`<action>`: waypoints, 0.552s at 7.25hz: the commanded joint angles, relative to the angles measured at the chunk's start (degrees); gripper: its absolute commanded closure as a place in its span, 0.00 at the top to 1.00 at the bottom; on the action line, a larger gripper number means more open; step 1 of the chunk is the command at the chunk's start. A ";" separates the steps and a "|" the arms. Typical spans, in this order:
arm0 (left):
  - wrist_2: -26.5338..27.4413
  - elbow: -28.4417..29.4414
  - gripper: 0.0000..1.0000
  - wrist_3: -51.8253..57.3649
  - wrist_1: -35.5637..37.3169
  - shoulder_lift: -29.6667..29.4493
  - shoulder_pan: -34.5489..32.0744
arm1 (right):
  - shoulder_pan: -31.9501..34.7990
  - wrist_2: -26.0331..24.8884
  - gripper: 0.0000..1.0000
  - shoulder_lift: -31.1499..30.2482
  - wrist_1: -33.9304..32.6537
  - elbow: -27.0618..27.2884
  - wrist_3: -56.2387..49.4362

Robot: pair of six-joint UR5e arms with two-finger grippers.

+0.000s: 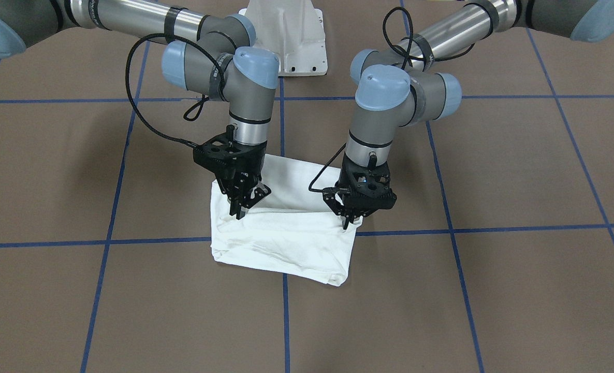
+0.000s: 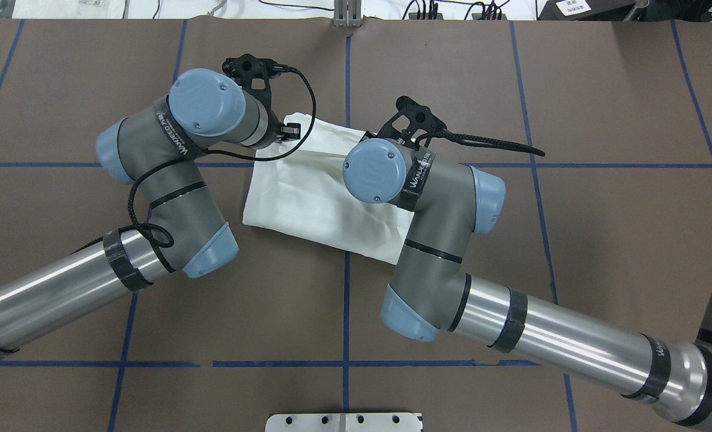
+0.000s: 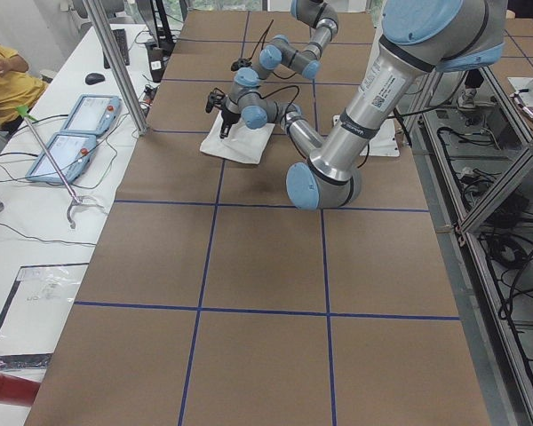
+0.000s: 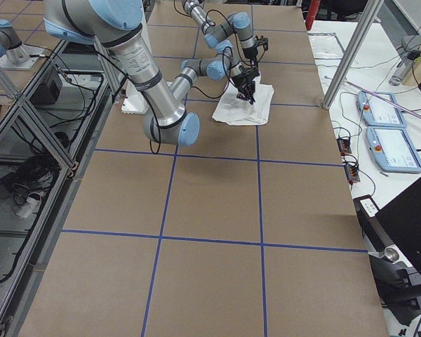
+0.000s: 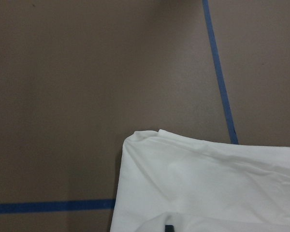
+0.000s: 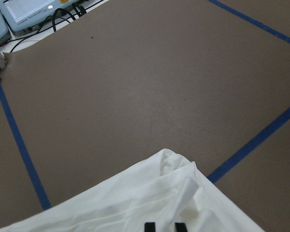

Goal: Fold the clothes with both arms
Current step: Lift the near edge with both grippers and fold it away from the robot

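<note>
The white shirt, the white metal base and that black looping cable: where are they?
white shirt (image 1: 286, 243): front-facing view, folded front panel.
white metal base (image 1: 291, 36): front-facing view, sloped face.
black looping cable (image 1: 129, 98): front-facing view, loop's outer curve.

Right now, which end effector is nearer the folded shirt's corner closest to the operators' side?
Left. The left end effector sits on the edge leading to that corner; the right end effector is across the shirt.

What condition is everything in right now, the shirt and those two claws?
T-shirt: folded into a compact rectangle, flat on the table.
Left gripper: at the shirt's edge, fingers pinching the cloth.
Right gripper: over the shirt, fingertips on the fabric, slightly apart.
</note>
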 commanded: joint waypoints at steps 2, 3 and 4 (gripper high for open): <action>-4.69 0.47 1.00 7.22 -1.89 -0.05 -4.23 | 3.60 8.08 1.00 2.53 1.29 -1.81 -5.02; -8.03 -0.32 1.00 11.70 -1.63 1.09 -5.74 | 3.44 8.19 1.00 3.15 1.29 -1.89 -5.04; -8.07 -0.59 1.00 12.88 -2.93 3.10 -5.76 | 2.39 8.19 1.00 3.33 1.29 -2.16 -4.78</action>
